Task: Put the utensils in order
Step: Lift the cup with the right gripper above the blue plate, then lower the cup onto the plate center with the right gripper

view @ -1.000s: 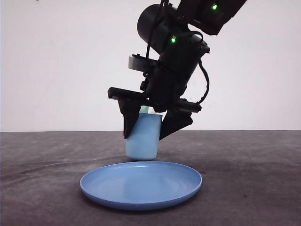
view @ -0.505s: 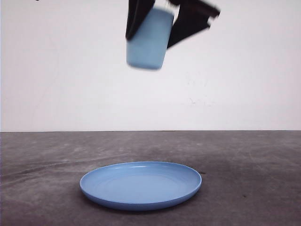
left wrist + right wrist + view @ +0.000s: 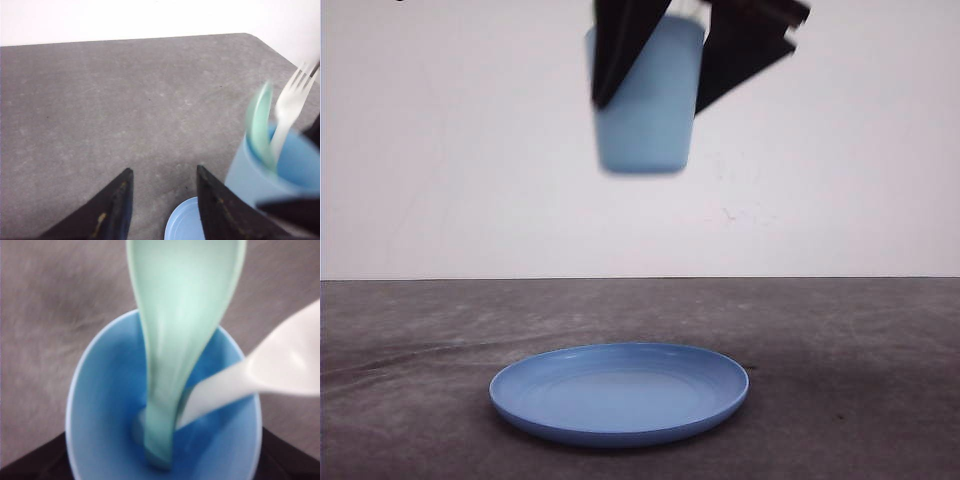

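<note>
My right gripper [image 3: 650, 108] is shut on the light blue cup [image 3: 645, 135] and holds it high in the air above the blue plate [image 3: 620, 392]. In the right wrist view the mint-green spoon [image 3: 185, 305] and the white fork [image 3: 285, 365] stand handle-down inside the cup [image 3: 110, 405], with the dark fingers [image 3: 30, 467] pressed against its sides. The left wrist view shows my left gripper [image 3: 164, 169] open over bare table, with nothing between its fingers. Beside it there is the raised cup [image 3: 250, 175], with the spoon [image 3: 260, 125] and the fork's tines [image 3: 295, 92] sticking out.
The round blue plate lies alone on the grey table [image 3: 860, 340], near the front middle. A white wall stands behind the table's far edge. In the left wrist view the plate's rim [image 3: 182, 225] peeks between the left fingers.
The cup stood on the table behind the plate a second ago, with the gripper around it. It was lifted high, and since half a second ago it has come slightly lower and nearer.
</note>
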Robot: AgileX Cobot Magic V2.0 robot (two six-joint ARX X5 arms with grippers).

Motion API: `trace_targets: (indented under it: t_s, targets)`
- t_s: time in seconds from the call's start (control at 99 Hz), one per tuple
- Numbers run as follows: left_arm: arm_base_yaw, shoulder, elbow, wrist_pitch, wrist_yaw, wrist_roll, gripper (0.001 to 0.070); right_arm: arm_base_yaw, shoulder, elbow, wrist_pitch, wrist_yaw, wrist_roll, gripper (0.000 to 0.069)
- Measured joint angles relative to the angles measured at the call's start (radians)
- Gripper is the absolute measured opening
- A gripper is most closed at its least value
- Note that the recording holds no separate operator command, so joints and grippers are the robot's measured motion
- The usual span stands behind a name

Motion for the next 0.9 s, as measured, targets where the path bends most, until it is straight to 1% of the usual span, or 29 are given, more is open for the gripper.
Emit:
trace_targets:
  t_s: [0.101, 0.232, 0.303, 0.434, 0.596, 0.666, 0.899]
  targets:
    - [0.0, 0.0, 0.0, 0.0, 0.0, 0.0, 0.0229, 0.03, 0.001, -0.093, 0.092, 0.005, 0.027, 0.042]
    - [0.0, 0.0, 0.0, 0.0, 0.0, 0.0, 0.0229, 0.069, 0.03, -0.196, 0.235, 0.056, 0.051, 0.0418]
    - [0.0, 0.0, 0.0, 0.001, 0.0, 0.0, 0.0229, 0.082, 0.064, -0.225, 0.288, 0.079, 0.052, 0.0418]
    - [0.0, 0.0, 0.0, 0.001, 0.0, 0.0, 0.0229, 0.099, 0.149, -0.232, 0.356, 0.083, 0.051, 0.0418]
    - [0.0, 0.0, 0.0, 0.0, 0.0, 0.0, 0.0229, 0.106, 0.213, -0.232, 0.376, 0.11, 0.051, 0.0415]
    - [0.0, 0.0, 0.0, 0.0, 0.0, 0.0, 0.0229, 0.106, 0.216, -0.232, 0.377, 0.127, 0.051, 0.0415]
    - [0.0, 0.0, 0.0, 0.0, 0.0, 0.0, 0.0229, 0.106, 0.217, -0.232, 0.378, 0.127, 0.052, 0.0415]
